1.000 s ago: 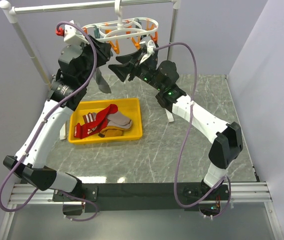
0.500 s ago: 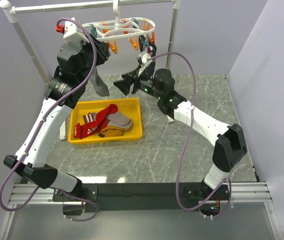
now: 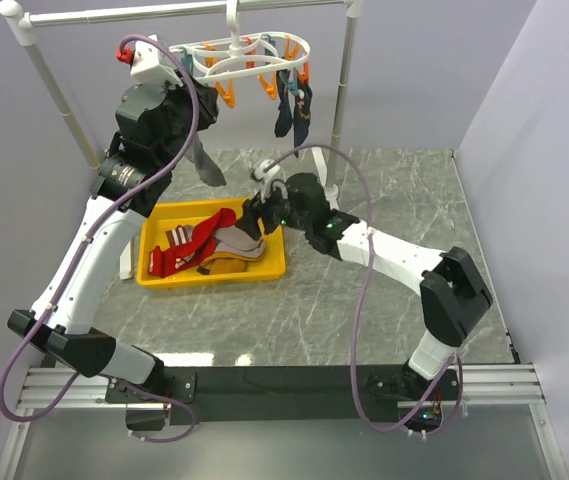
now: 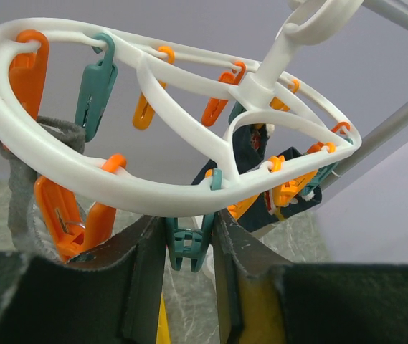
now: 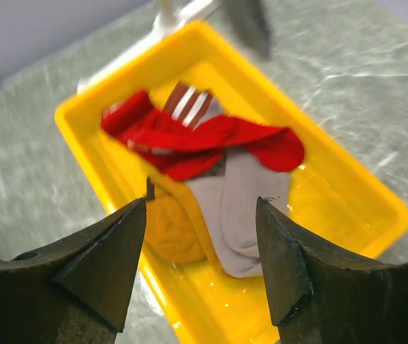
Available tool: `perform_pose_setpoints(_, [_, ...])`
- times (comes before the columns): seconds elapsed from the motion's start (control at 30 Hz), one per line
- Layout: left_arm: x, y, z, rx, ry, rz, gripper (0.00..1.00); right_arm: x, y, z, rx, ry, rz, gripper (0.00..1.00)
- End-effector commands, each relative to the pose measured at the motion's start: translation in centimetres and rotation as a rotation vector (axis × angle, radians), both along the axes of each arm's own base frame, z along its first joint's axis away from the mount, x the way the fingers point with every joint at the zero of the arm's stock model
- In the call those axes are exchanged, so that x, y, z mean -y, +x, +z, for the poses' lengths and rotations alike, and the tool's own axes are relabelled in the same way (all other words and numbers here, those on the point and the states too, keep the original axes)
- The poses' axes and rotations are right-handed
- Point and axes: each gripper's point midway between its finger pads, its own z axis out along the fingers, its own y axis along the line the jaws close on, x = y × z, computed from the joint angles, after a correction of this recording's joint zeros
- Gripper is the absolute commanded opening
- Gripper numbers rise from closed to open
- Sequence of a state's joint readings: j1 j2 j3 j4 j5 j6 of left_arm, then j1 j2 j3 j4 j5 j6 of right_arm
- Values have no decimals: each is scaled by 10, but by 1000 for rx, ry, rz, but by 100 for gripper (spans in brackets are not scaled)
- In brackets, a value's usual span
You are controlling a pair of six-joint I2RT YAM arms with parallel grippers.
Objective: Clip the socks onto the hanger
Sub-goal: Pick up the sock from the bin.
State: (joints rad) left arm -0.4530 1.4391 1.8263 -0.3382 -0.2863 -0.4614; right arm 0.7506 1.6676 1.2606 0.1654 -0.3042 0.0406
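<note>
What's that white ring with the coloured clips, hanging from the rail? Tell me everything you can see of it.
The hanger is a white plastic oval ring with curved inner struts and a top hook over the white rail. Orange and teal clips dangle from its rim. Dark socks hang at its right end, a grey sock at its left. The left gripper pinches one teal clip under the near rim.
</note>
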Motion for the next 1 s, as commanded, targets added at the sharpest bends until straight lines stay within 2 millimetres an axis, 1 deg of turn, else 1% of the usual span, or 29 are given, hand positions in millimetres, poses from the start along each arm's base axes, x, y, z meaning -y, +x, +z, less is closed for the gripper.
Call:
perform_pose_setpoints(0.0, [-5, -1, 7, 22, 33, 8, 33, -21, -15, -16, 125, -56, 134, 69])
perform_pose_setpoints(0.07, [-6, -2, 2, 12, 47, 13, 33, -33, -25, -23, 201, -85, 216, 69])
perform_pose_setpoints(0.1, [-7, -2, -2, 8, 56, 13, 33, -38, -27, -30, 216, -91, 233, 70])
perform_pose_setpoints(0.17, [-7, -4, -3, 11, 56, 10, 33, -49, -30, -30, 286, -85, 264, 71])
perform_pose_setpoints(0.2, [-8, -5, -4, 11, 55, 7, 33, -55, -31, -36, 305, -98, 282, 72])
perform_pose_setpoints(0.23, [-9, -6, -3, 15, 52, 8, 33, -61, -30, -32, 346, -94, 283, 72])
perform_pose_setpoints(0.27, [-9, -6, -1, 21, 47, 10, 33, -70, -36, -33, 398, -110, 305, 72])
perform_pose_setpoints(0.3, [-10, -6, -3, 20, 42, 13, 33, -75, -35, -40, 423, -129, 307, 72])
perform_pose_setpoints(0.33, [-10, -6, -2, 27, 39, 13, 33, -82, -35, -35, 474, -111, 311, 72])
perform_pose_setpoints(0.37, [-10, -7, 1, 39, 31, 15, 34, -88, -39, -35, 525, -109, 330, 70])
perform_pose_setpoints(0.4, [-11, -8, 3, 44, 24, 16, 34, -93, -41, -42, 550, -104, 350, 69])
perform_pose_setpoints(0.47, [-12, -10, 8, 64, 18, 15, 33, -104, -46, -38, 648, -71, 414, 67])
perform_pose_setpoints(0.5, [-12, -11, 12, 75, 12, 16, 33, -109, -44, -53, 635, -83, 426, 67])
perform_pose_setpoints(0.53, [-12, -11, 14, 79, 9, 17, 34, -118, -42, -48, 630, -86, 444, 67])
perform_pose_setpoints(0.6, [-13, -13, 18, 87, -5, 18, 34, -130, -37, -57, 640, -109, 476, 67])
perform_pose_setpoints(0.63, [-12, -13, 17, 89, -7, 9, 33, -134, -37, -61, 655, -116, 483, 67])
perform_pose_setpoints(0.67, [-12, -14, 12, 84, -6, 7, 33, -137, -34, -62, 703, -137, 485, 67])
perform_pose_setpoints(0.7, [-11, -15, 11, 85, -11, 2, 34, -141, -34, -73, 721, -163, 504, 67])
perform_pose_setpoints(0.73, [-10, -16, 12, 94, -16, -6, 34, -146, -34, -74, 768, -193, 522, 67])
perform_pose_setpoints(0.77, [-10, -17, 9, 89, -18, -8, 33, -148, -31, -76, 777, -211, 505, 67])
perform_pose_setpoints(0.8, [-10, -18, 9, 90, -20, -9, 33, -153, -28, -77, 783, -213, 500, 67])
perform_pose_setpoints(0.87, [-11, -21, 10, 98, -24, -9, 34, -157, -25, -81, 779, -227, 503, 66])
perform_pose_setpoints(0.9, [-12, -22, 12, 104, -25, -9, 34, -159, -22, -89, 773, -244, 509, 66])
perform_pose_setpoints(0.97, [-13, -23, 13, 107, -25, -6, 34, -165, -22, -91, 789, -268, 528, 66])
